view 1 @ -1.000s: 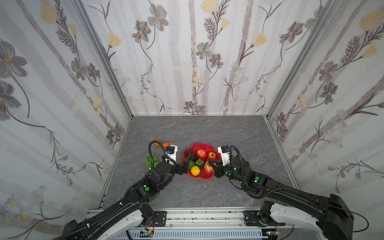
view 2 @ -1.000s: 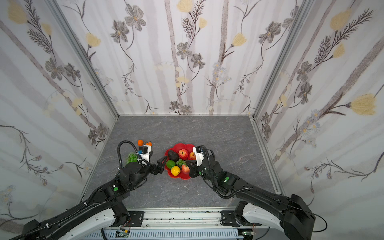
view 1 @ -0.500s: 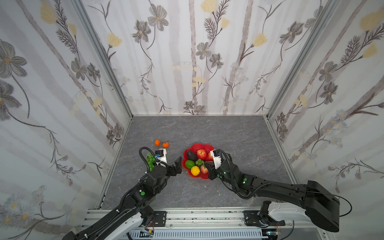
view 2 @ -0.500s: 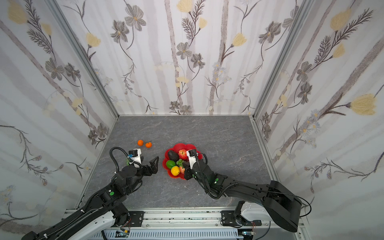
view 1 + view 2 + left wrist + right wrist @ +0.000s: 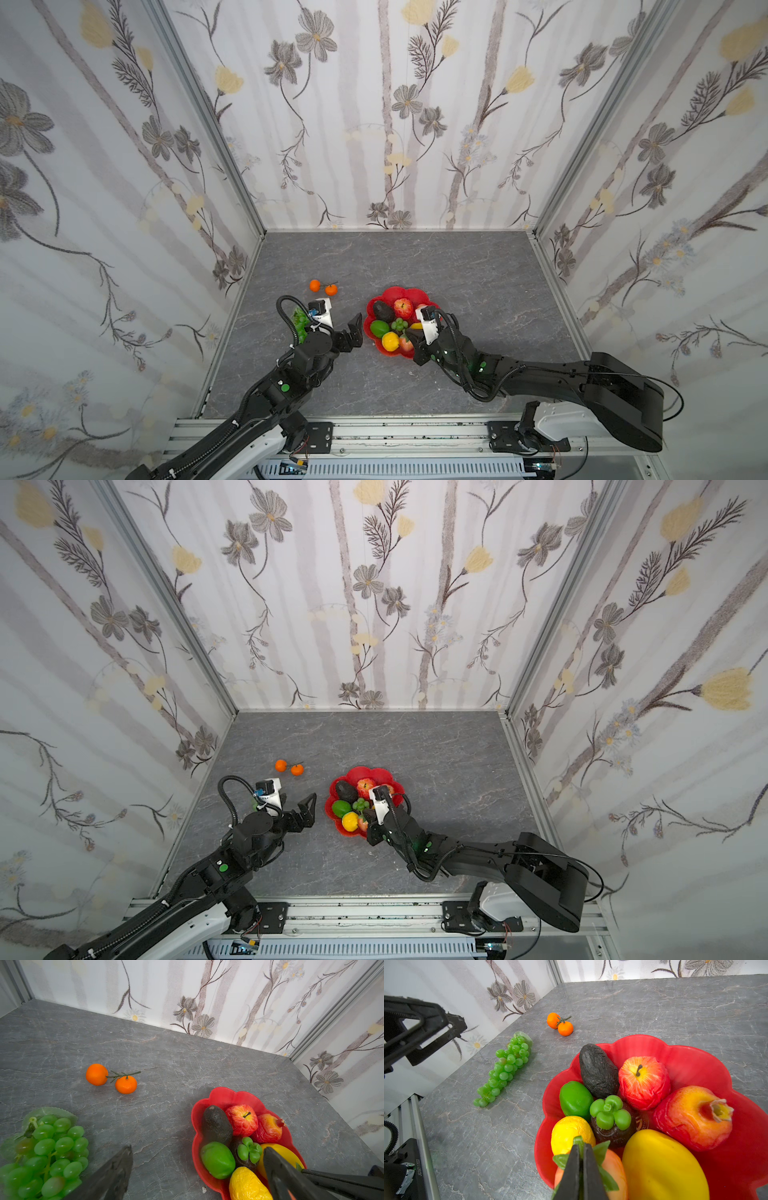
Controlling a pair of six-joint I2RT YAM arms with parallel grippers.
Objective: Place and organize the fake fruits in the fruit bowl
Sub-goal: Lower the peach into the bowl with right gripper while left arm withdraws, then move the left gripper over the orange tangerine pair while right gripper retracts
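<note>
- The right gripper [image 5: 581, 1147] is clenched over the near side of the fruit bowl [image 5: 654, 1040]. Its tips pinch the green leafy stalk of an orange-pink fruit [image 5: 614, 1167] lying in the bowl.
- The left gripper [image 5: 354, 332] is released and holds nothing. It hangs just left of the bowl, between it and the grape bunch [image 5: 504, 1070].
- Also packed in the bowl are an avocado [image 5: 596, 1070], an apple [image 5: 643, 1082], a lime [image 5: 575, 1098], a lemon [image 5: 569, 1132], a dark green-capped fruit [image 5: 610, 1118], a red-yellow fruit [image 5: 691, 1118] and a large yellow fruit [image 5: 662, 1165].
- The grapes lie on the table [image 5: 415, 257] near the left wall. Two tangerines [image 5: 560, 1023], joined by a twig, lie beyond them, well apart from the bowl.
- The table is grey, veined and stone-like.
- Floral walls [image 5: 374, 124] close three sides, with aluminium posts [image 5: 249, 205] in the far corners. An aluminium rail [image 5: 415, 432] runs along the front edge.
- Open grey top runs behind and to the right of the bowl, up to the walls.
- A white code [image 5: 418, 1167] on the left arm's black housing begins "JG26". The raised lettering [image 5: 641, 1122] in the bowl's centre is unreadable.
</note>
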